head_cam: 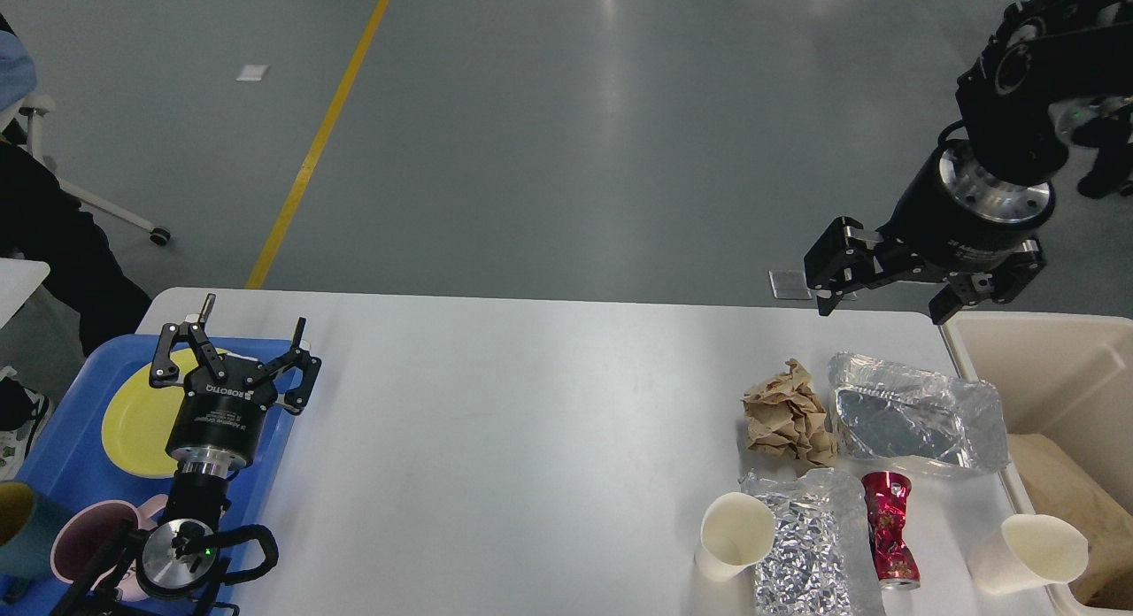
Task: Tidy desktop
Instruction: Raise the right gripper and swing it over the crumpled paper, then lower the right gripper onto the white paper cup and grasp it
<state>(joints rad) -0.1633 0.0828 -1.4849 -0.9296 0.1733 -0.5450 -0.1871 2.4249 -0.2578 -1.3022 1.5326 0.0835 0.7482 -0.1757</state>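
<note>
The white desktop (531, 421) fills the lower view. On its right side lie a crumpled brown paper ball (786, 412), a crushed foil tray (916, 414), a crumpled foil sheet (805, 550), a crushed red can (889, 527) and two white paper cups (735, 535) (1027, 552). My right gripper (881, 308) hangs open above the table's far right edge, fingers pointing down, holding nothing. My left gripper (250, 337) stands open over the blue tray (62, 448), empty.
The blue tray at the left holds a yellow plate (137, 421), a pink mug (84, 545) and a dark teal cup (18, 527). A beige bin (1044, 368) with brown paper inside stands off the table's right edge. A person sits at the far left.
</note>
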